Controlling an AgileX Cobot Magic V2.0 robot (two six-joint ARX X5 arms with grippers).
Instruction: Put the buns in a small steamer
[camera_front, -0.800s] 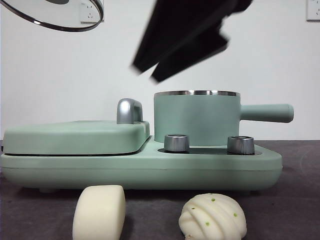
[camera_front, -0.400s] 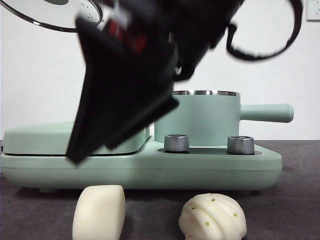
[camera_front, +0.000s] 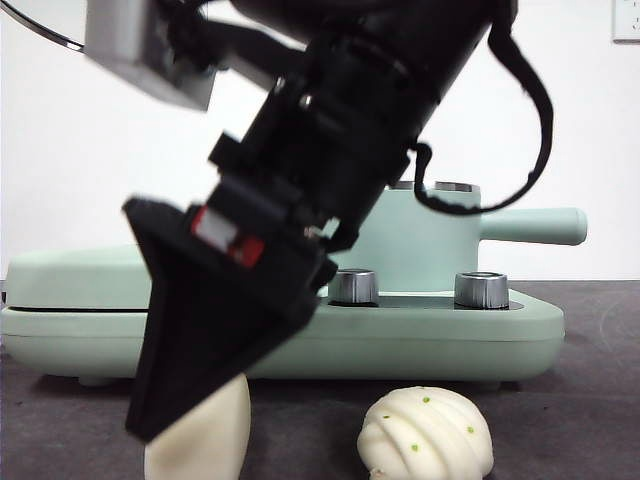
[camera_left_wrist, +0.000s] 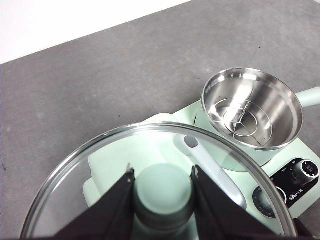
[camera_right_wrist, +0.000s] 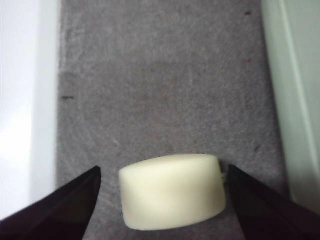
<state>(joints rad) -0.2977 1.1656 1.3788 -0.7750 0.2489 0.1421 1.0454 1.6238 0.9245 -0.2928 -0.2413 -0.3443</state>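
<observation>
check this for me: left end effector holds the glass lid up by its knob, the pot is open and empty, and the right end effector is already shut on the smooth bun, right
Not quite. In the right wrist view the right end effector is open, its jaws on either side of the smooth bun, apart from it. The rest holds: the left end effector grips the lid by its knob, and the pot is open and empty.

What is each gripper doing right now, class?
Left gripper: shut on the glass lid by its knob, held up above the steamer.
Right gripper: open, jaws either side of the smooth bun, not gripping.

Dark grey table (camera_front: 590, 400): mint-green cooker base (camera_front: 440, 335), smooth bun (camera_right_wrist: 172, 190), ridged bun (camera_front: 425, 435).
</observation>
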